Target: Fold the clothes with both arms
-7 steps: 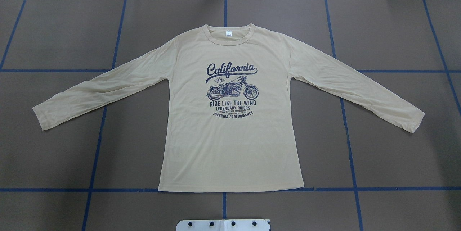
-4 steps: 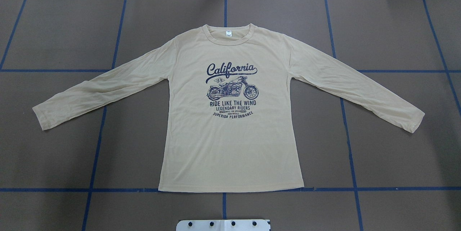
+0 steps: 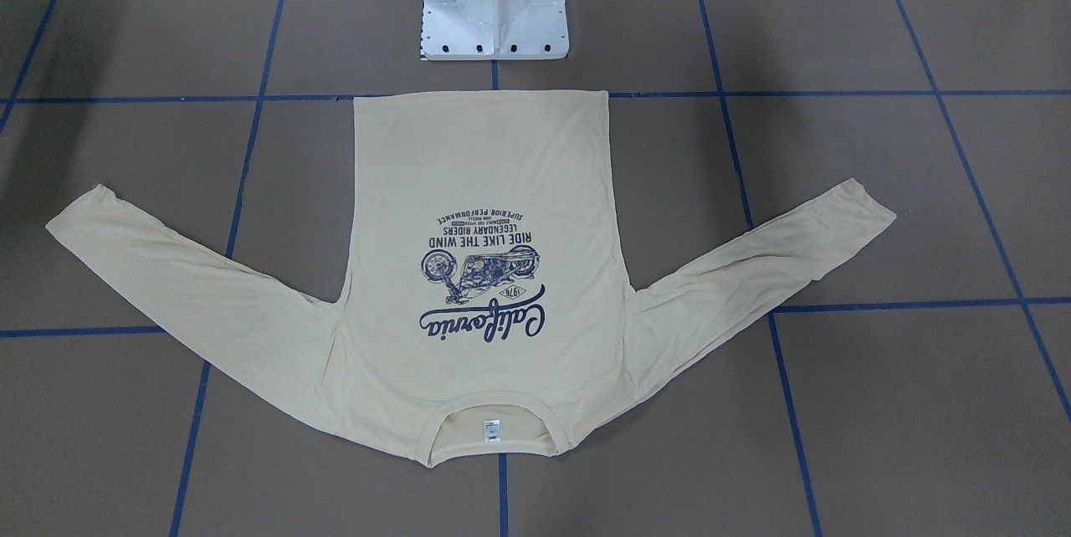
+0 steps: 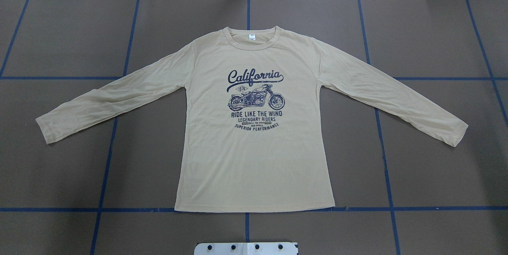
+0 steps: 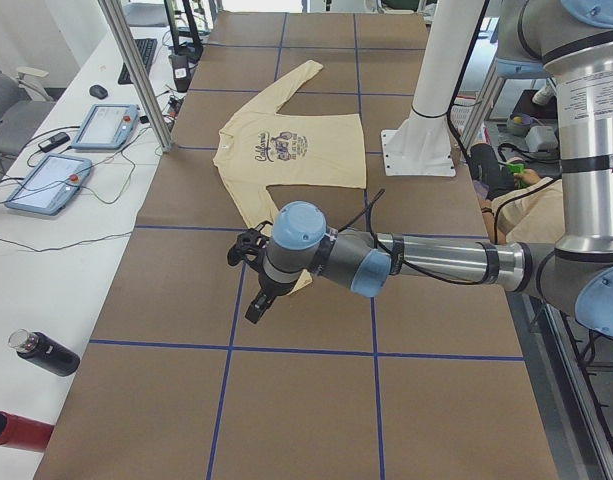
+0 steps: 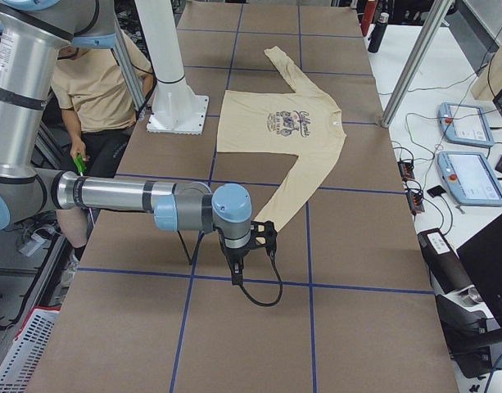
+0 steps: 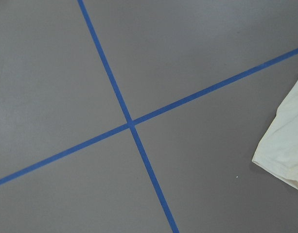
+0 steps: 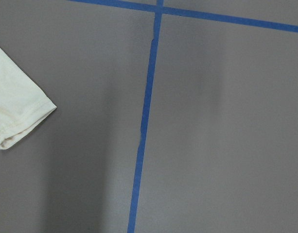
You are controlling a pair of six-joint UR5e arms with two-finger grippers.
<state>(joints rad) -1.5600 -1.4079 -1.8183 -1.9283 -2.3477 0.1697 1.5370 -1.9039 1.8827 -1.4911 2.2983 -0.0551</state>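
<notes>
The cream-yellow long-sleeved T-shirt lies flat and face up on the brown table, sleeves spread wide, neck away from the robot's base; it also shows in the front-facing view. My left gripper hangs over the table by the left sleeve's end; the left wrist view shows that cuff at its right edge. My right gripper hangs by the right sleeve's end; the right wrist view shows that cuff at its left edge. Both grippers show only in the side views, so I cannot tell whether they are open or shut.
The white pedestal base stands at the shirt's hem side. Blue tape lines cross the table. A side table holds teach pendants and a dark bottle. A seated person is behind the robot.
</notes>
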